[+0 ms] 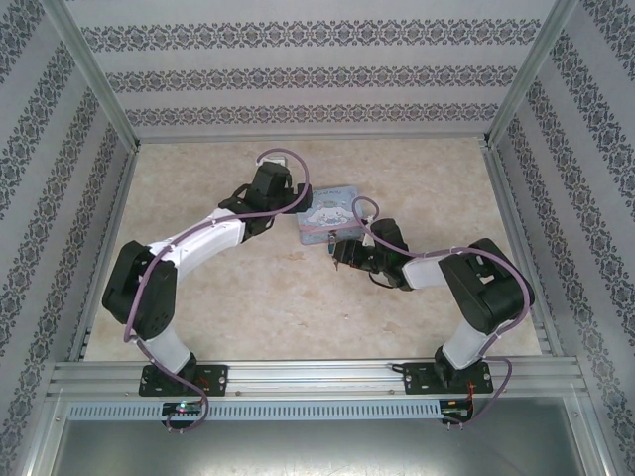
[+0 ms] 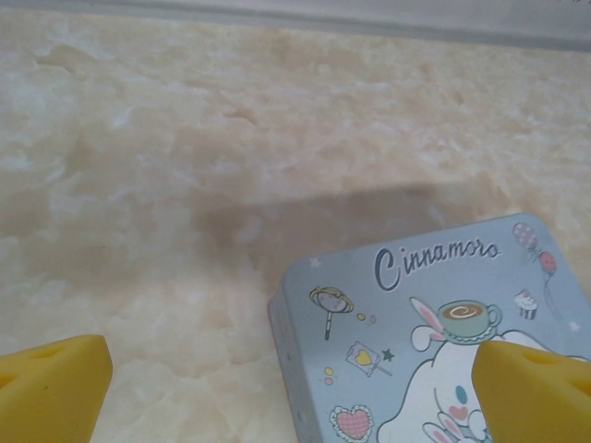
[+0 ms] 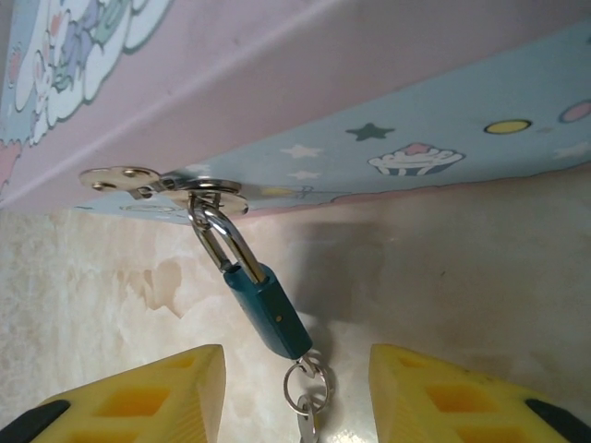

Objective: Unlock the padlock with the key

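In the right wrist view the padlock [image 3: 272, 314], teal-bodied with a silvery shackle, hangs from the metal hasp [image 3: 199, 189] of the pale blue cartoon tin [image 3: 434, 120]. A split ring [image 3: 319, 386] hangs at its lower end, and a key [image 3: 307, 429] dangles from the ring at the frame's bottom edge. My right gripper [image 3: 297, 397] is open, its yellow fingers [image 3: 157, 392] standing either side of the ring without touching it. My left gripper [image 2: 295, 392] is open wide over the tin's lid corner [image 2: 397, 314], holding nothing. From above, both grippers flank the tin [image 1: 327, 210].
The tin sits mid-table on the marbled beige surface [image 1: 298, 307]. Aluminium frame rails [image 1: 298, 377] and patterned walls [image 1: 60, 188] enclose the table on all sides. Both arms reach in toward the middle.
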